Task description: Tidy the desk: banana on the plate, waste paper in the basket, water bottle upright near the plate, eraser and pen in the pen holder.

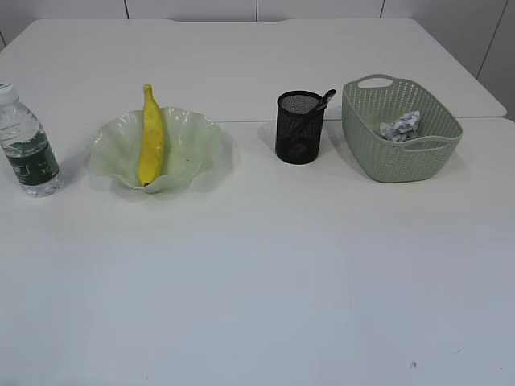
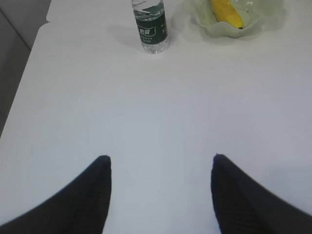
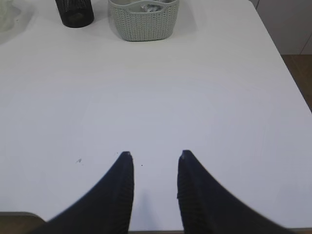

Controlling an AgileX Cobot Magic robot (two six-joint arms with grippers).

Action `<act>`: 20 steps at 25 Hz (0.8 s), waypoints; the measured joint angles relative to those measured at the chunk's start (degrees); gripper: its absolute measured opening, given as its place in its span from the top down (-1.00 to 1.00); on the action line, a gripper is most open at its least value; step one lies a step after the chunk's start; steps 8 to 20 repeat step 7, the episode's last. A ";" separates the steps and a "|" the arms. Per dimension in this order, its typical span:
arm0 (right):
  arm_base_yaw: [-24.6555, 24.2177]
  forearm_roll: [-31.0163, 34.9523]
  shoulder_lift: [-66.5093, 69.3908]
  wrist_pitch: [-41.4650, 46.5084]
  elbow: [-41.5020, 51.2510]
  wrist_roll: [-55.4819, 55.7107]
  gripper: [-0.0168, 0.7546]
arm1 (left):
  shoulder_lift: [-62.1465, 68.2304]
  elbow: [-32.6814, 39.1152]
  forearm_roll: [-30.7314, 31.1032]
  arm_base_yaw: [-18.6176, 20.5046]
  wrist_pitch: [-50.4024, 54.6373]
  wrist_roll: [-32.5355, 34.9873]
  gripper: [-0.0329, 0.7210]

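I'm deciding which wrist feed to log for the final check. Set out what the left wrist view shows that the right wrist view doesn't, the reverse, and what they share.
Only the left wrist view: the upright clear plastic water bottle with a dark green label, and the yellow banana in the translucent pale green wavy-rimmed plate.

Only the right wrist view: the black wire-mesh pen holder and the sage green woven-pattern basket with crumpled white paper inside.

Both: the plain white desk and that arm's own empty, open tool, left and right.

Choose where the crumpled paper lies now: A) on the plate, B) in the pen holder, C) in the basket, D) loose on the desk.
C: the exterior view shows the paper lying inside the basket, to the right of the pen holder.
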 joint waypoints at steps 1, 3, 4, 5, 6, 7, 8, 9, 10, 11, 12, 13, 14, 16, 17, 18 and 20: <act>0.00 0.00 0.00 0.00 0.00 0.00 0.36 | 0.00 0.00 0.00 0.00 0.00 0.00 -0.30; 0.00 0.00 0.00 0.00 0.00 0.00 0.36 | 0.00 0.00 0.00 0.00 0.00 0.00 -0.30; 0.00 0.00 0.00 0.00 0.00 0.00 0.36 | 0.00 0.00 0.00 0.00 0.00 0.00 -0.30; 0.00 0.00 0.00 0.00 0.00 0.00 0.36 | 0.00 0.00 0.00 0.00 0.00 0.00 -0.30; 0.00 0.00 0.00 0.00 0.00 0.00 0.36 | 0.00 0.00 0.00 0.00 0.00 0.00 -0.30; 0.00 0.00 0.00 0.00 0.00 0.00 0.36 | 0.00 0.00 0.00 0.00 0.00 0.00 -0.30; 0.00 0.00 0.00 0.00 0.00 0.00 0.36 | 0.00 0.00 0.00 0.00 0.00 0.00 -0.30; 0.00 0.00 0.00 0.00 0.00 0.00 0.36 | 0.00 0.00 0.00 0.00 0.00 0.00 -0.30; 0.00 0.00 0.00 0.00 0.00 0.00 0.36 | 0.00 0.00 0.00 0.00 0.00 0.00 -0.30; 0.00 0.00 0.00 0.00 0.00 0.00 0.36 | 0.00 0.00 0.00 0.00 0.00 0.00 -0.30; 0.00 0.00 0.00 0.00 0.00 0.00 0.36 | 0.00 0.00 0.00 0.00 0.00 0.00 -0.30; 0.00 0.00 0.00 0.00 0.00 0.00 0.36 | 0.00 0.00 0.00 0.00 0.00 0.00 -0.30; 0.00 0.00 0.00 0.00 0.00 0.00 0.36 | 0.00 0.00 0.00 0.00 0.00 0.00 -0.30; 0.00 0.00 0.00 0.00 0.00 0.00 0.36 | 0.00 0.00 0.00 0.00 0.00 0.00 -0.30; 0.00 0.00 0.00 0.00 0.00 0.00 0.36 | 0.00 0.00 0.00 0.00 0.00 0.00 -0.30; 0.00 0.00 0.00 0.00 0.00 0.00 0.36 | 0.00 0.00 0.00 0.00 0.00 0.00 -0.30; 0.00 0.00 0.00 0.00 0.00 0.00 0.36 | 0.00 0.00 0.00 0.00 0.00 0.00 -0.30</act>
